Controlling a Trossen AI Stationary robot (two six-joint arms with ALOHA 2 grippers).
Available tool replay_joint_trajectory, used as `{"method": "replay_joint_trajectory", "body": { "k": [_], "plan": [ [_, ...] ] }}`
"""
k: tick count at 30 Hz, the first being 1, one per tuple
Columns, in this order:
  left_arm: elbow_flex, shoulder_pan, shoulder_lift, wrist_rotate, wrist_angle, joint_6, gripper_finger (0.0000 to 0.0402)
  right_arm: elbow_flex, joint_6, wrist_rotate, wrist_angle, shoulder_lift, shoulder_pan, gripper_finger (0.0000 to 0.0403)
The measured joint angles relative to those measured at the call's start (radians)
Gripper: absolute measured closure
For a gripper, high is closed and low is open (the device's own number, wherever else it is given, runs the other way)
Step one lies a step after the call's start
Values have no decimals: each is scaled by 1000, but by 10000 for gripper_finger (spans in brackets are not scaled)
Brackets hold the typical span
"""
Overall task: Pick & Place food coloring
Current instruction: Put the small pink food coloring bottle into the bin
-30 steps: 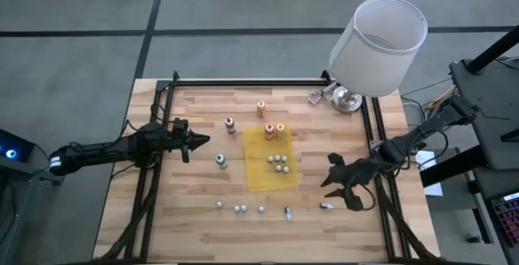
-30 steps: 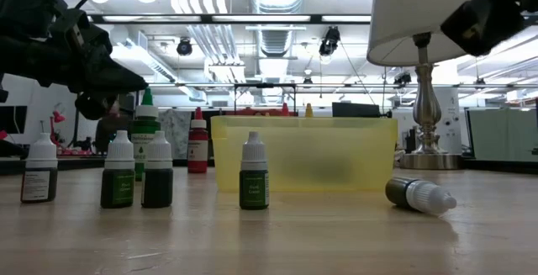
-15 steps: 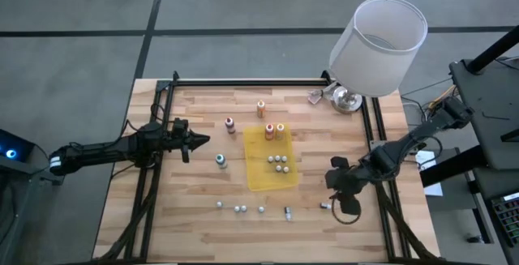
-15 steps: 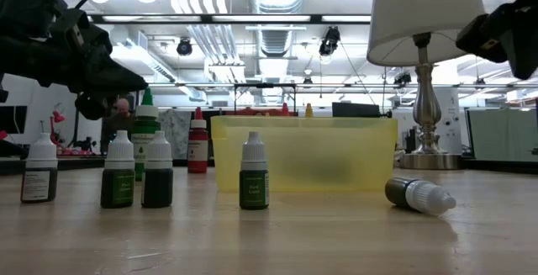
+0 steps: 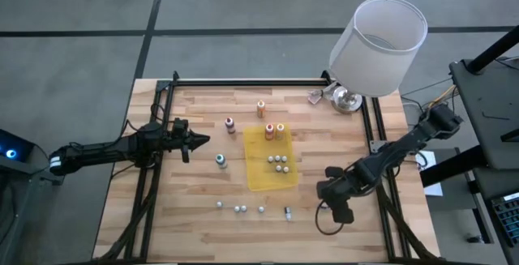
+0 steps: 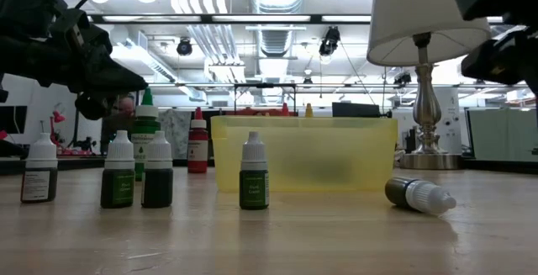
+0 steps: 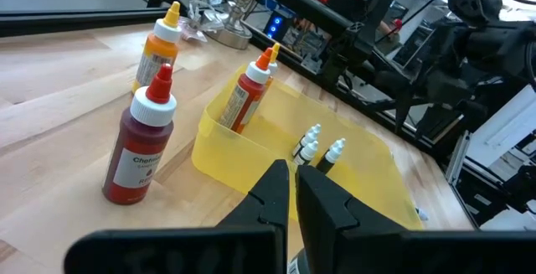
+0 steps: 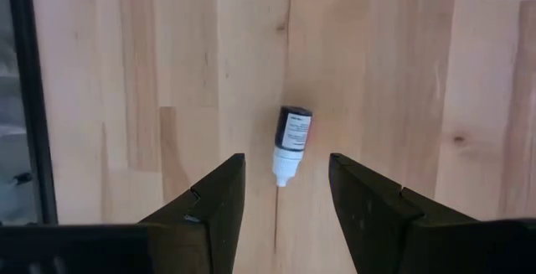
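Right now I have the right gripper (image 8: 280, 203) hanging above a fallen food coloring bottle (image 8: 291, 145) near the front right of the tabletop (image 5: 195, 184) — its fingers (image 8: 213, 203) stand partly open with nothing between them, and the wrist view looks straight down past them onto the bottle. That dark bottle lies on its side, white cap toward the gripper, roughly centred in the gap but a little ahead of the fingertips. In the low view another fallen bottle (image 6: 420, 195) rests flat on the wood, just right of the yellow tray (image 6: 303, 153).

To do this well, I judge I should nudge forward until the dark body, not the tapered cap, sits between the fingers, then come straight down. The bottle's long axis runs nearly parallel to the fingers, so closing will squeeze it across its width — good, but a round bottle may roll, so I would close slowly and keep it centred. Lowering too far risks scraping the wood.

The other bottles stay out of my way: several white-capped ones stand inside the tray (image 5: 280, 164), a row stands along the front (image 5: 240, 208), and the red one (image 7: 140, 136) and orange one (image 7: 159, 52) stand near the left gripper (image 7: 291, 192). That gripper waits at the tabletop's left side, fingers pressed together, holding nothing.
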State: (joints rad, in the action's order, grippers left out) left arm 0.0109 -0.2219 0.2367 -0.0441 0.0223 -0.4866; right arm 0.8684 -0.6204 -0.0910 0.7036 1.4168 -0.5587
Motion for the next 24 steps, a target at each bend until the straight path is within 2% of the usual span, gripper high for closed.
{"method": "replay_joint_trajectory", "body": {
  "k": [15, 24],
  "plan": [
    [0, 0, 0, 0, 0, 0, 401, -2, 1, -11, -24, 104, 0, 238],
    [0, 0, 0, 0, 0, 0, 401, -2, 16, -16, -75, 124, 0, 238]
  ]
}}
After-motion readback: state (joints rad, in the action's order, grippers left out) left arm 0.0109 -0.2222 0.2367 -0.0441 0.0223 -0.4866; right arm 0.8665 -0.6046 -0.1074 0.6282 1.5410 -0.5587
